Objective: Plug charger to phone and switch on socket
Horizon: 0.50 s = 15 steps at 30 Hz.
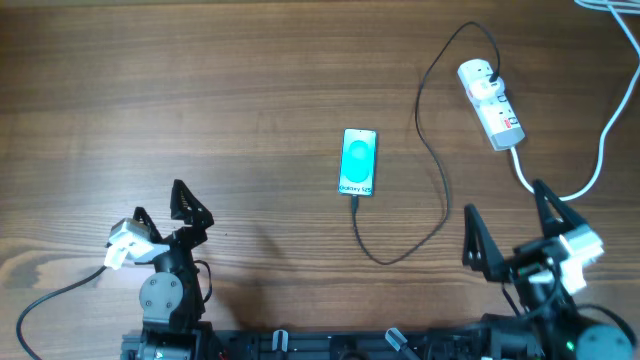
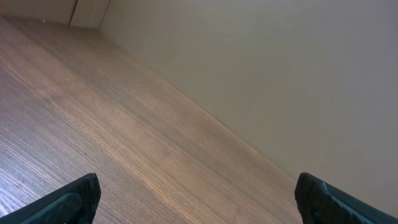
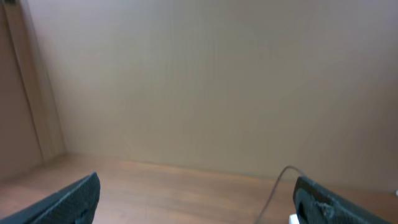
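Note:
The phone [image 1: 359, 161] lies flat mid-table, its screen showing a teal circle on blue. The thin black charger cable [image 1: 437, 170] runs from the phone's near end, loops right and up to the white socket strip [image 1: 490, 103] at the back right, where it is plugged in. The cable tip touches the phone's near edge. My left gripper [image 1: 158, 200] is open and empty at the front left. My right gripper [image 1: 503, 217] is open and empty at the front right, near the socket's white cord. The right wrist view shows a bit of the cable [image 3: 277, 186].
The thick white cord [image 1: 600, 150] runs from the socket's near end, curves right and off the back right corner. A wall stands behind the wooden table [image 2: 124, 124].

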### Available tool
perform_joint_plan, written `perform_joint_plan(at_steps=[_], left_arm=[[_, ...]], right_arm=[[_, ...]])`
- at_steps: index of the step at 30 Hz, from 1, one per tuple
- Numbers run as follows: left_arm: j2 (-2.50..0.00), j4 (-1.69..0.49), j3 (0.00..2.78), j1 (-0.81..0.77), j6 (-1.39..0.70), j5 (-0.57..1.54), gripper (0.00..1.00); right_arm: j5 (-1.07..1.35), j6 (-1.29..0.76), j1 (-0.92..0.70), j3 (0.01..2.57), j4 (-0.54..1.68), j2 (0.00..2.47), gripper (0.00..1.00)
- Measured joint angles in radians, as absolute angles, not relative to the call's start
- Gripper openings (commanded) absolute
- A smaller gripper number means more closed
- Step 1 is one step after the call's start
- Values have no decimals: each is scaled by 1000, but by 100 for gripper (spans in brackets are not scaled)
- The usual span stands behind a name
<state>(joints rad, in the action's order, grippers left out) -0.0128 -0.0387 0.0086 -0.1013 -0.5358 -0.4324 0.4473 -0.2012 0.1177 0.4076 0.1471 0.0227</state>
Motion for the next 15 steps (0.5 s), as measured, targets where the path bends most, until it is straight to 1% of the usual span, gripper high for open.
perform_joint_plan(at_steps=[3,6,10,12,15], left_arm=[[-13,-39,9,-101,-536,-432,100],[-13,-39,9,-101,-536,-432,100],[-13,-39,9,-101,-536,-432,100],[-13,-39,8,-101,-536,-432,100],[-13,-39,8,-101,-536,-432,100]], right_arm=[[335,-289,63,267,24,20,99],[228,-382,35,136,-16,19,100],[142,-487,29,23,-62,18,100],[114,-509,29,6,-51,18,100],[85,-483,29,6,-1,16,100]])
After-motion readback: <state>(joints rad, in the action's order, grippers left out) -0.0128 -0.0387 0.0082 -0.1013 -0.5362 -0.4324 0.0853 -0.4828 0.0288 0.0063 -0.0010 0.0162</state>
